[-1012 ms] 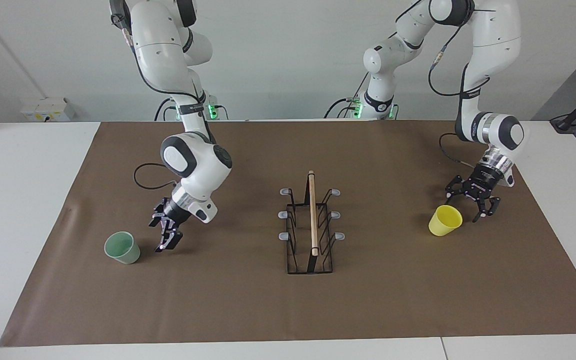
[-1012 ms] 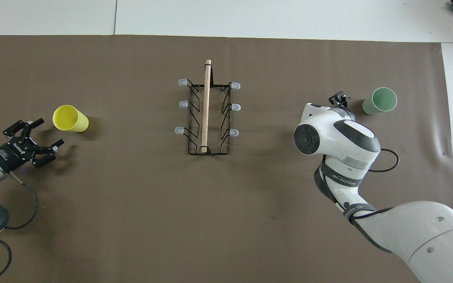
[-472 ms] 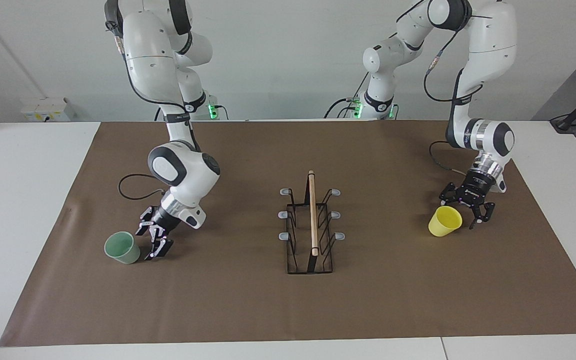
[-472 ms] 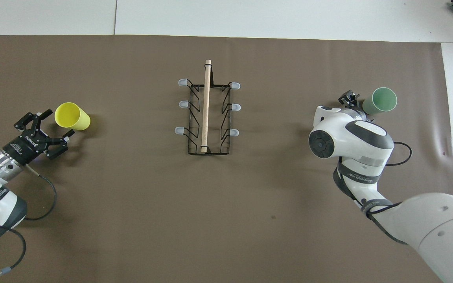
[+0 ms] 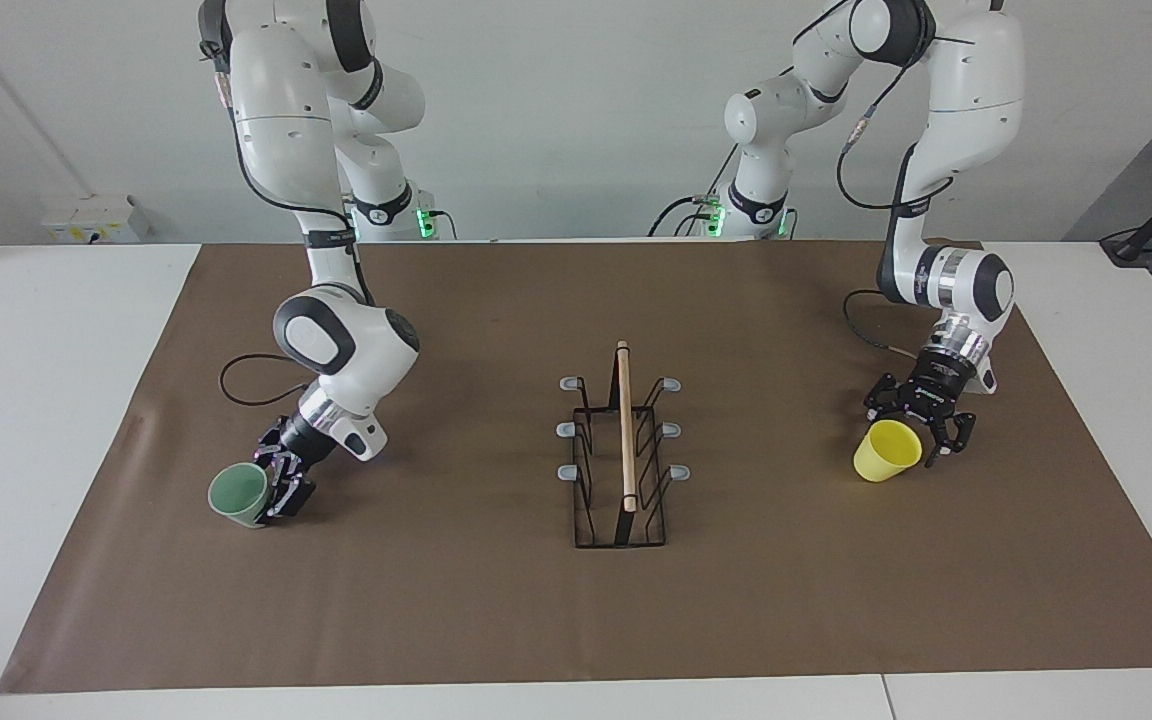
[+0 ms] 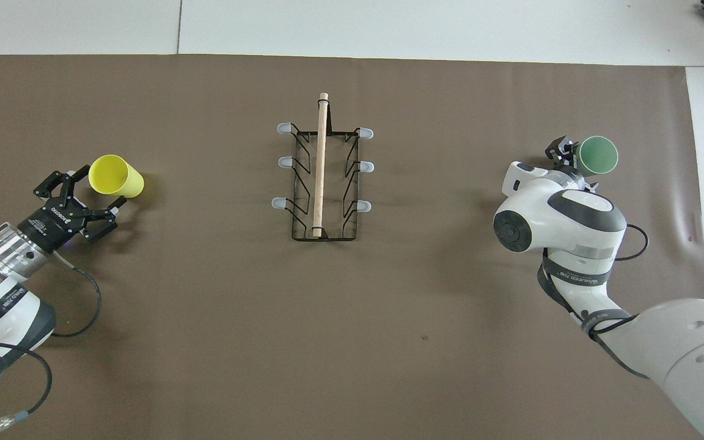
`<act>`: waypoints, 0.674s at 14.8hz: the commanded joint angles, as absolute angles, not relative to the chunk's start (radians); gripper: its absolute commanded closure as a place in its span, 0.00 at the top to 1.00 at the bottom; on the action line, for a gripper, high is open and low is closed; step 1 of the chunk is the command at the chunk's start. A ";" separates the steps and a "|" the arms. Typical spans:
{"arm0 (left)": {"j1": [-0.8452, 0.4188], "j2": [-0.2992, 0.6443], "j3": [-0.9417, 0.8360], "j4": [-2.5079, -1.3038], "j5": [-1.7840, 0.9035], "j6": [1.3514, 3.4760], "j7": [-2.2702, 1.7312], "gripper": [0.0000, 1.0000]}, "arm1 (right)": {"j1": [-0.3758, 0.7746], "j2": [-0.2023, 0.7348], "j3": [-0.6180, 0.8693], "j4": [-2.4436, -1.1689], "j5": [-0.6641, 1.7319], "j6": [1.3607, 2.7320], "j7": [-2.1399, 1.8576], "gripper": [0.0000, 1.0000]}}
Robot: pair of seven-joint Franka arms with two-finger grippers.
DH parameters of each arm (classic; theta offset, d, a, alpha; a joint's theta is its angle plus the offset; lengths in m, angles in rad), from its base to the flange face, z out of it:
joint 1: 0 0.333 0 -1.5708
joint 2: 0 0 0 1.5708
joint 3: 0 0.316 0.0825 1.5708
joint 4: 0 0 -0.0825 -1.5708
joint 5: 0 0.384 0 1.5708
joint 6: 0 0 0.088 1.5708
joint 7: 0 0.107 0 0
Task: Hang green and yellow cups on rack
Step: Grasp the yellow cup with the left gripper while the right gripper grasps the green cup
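1. From the facing view, my left gripper (image 5: 918, 432) is low at the yellow cup (image 5: 886, 451), toward my left arm's end of the brown mat (image 5: 496, 620). The fingers are spread wide, one on each side of the cup. Nothing is clamped yet; the cup stands upright on the mat with its mouth turned up, so I come at it from the side.

2. In the same view, my right gripper (image 5: 281, 482) is down beside the green cup (image 5: 239, 495), toward my right arm's end. It looks released, its fingers flanking the cup's body, but I cannot tell whether they touch it. This cup also stands upright on the mat.

3. The rack (image 5: 622, 450) stands in the middle, between both cups and well apart from each, with every grey-tipped prong bare. I judge both hangings still lie ahead.

4. From overhead, my left gripper (image 6: 89, 198) brackets the yellow cup (image 6: 115, 177), and its fingers stand clearly apart.

5. Overhead, my right gripper (image 6: 566, 153) is mostly hidden under my own wrist, just beside the green cup (image 6: 596, 156). The rack (image 6: 321, 177) sits centred, so either arm can reach its own side's prongs.
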State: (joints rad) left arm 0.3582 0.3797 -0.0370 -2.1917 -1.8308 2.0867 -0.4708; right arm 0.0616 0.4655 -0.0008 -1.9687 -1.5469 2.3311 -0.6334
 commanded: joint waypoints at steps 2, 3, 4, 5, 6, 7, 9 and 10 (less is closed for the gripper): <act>0.310 0.396 -0.026 -2.183 -1.897 2.109 -0.427 1.00 | 0.002 0.460 0.006 -1.990 -1.664 2.390 -0.540 1.00; 0.301 0.396 -0.026 -2.183 -1.901 2.115 -0.420 1.00 | -0.009 0.460 0.006 -1.991 -1.686 2.394 -0.532 1.00; 0.296 0.399 -0.026 -2.183 -1.901 2.121 -0.413 1.00 | -0.011 0.460 0.006 -1.993 -1.690 2.395 -0.528 1.00; 0.296 0.408 -0.026 -2.181 -1.901 2.125 -0.410 1.00 | -0.011 0.460 0.006 -1.991 -1.690 2.395 -0.528 0.95; 0.296 0.411 -0.026 -2.180 -1.901 2.125 -0.408 1.00 | -0.012 0.460 0.006 -1.990 -1.690 2.395 -0.528 0.93; 0.296 0.416 -0.026 -2.175 -1.901 2.128 -0.407 1.00 | -0.015 0.460 0.006 -1.988 -1.692 2.399 -0.528 0.85; 0.293 0.419 -0.026 -2.174 -1.920 2.131 -0.390 1.00 | -0.017 0.460 0.005 -1.983 -1.701 2.401 -0.528 0.48; 0.278 0.423 -0.026 -2.174 -1.934 2.135 -0.384 1.00 | -0.029 0.460 0.006 -1.982 -1.703 2.402 -0.528 0.31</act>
